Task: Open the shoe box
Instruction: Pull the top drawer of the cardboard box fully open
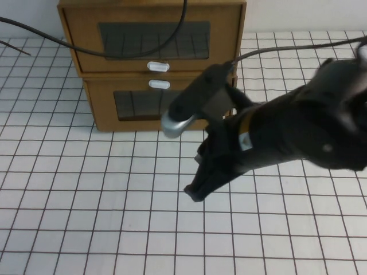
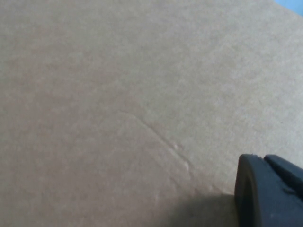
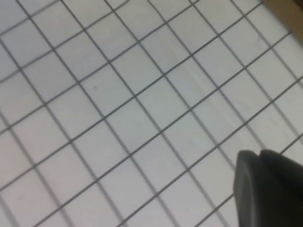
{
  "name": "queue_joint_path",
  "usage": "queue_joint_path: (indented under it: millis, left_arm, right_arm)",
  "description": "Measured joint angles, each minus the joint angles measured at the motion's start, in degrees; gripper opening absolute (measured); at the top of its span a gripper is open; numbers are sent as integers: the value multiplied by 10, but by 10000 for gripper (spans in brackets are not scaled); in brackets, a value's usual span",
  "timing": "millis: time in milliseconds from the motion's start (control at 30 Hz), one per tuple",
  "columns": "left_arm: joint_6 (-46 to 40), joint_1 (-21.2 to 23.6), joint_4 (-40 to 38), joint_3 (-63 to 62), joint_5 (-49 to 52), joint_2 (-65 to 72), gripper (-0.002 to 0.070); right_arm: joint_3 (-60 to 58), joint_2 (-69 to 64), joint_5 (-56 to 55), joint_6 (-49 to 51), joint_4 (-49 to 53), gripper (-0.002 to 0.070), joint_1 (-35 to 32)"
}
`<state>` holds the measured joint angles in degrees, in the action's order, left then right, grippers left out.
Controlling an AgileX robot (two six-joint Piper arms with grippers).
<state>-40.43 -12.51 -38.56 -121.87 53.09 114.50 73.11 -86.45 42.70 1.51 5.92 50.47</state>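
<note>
Shoe box (image 1: 94,109) sits at the far edge of your gridded table (image 1: 86,206) — a brown cardboard unit with two stacked drawers, both closed, each with a white handle (image 1: 158,66) at its front. Your right gripper (image 1: 195,192) hangs over the table just in front of the box, tilted down toward your left, jaws pressed together and holding nothing. Your left gripper (image 2: 263,163) is outside the high view; its wrist camera faces plain brown cardboard close up, and its jaws seem closed too — only the tips show.
</note>
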Motion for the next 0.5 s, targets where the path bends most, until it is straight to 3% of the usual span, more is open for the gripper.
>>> queue_joint_path:
  millis: [200, 400, 500]
  left_arm:
    - [1, 0, 0, 0, 0, 0, -2]
    - [2, 0, 0, 0, 0, 0, -2]
    - [2, 0, 0, 0, 0, 0, -2]
  right_arm:
    - [32, -77, -40, 98, 256, -13, 56]
    - [33, -124, -95, 214, 489, -10, 64]
    - [34, -142, -113, 235, 573, 29, 64]
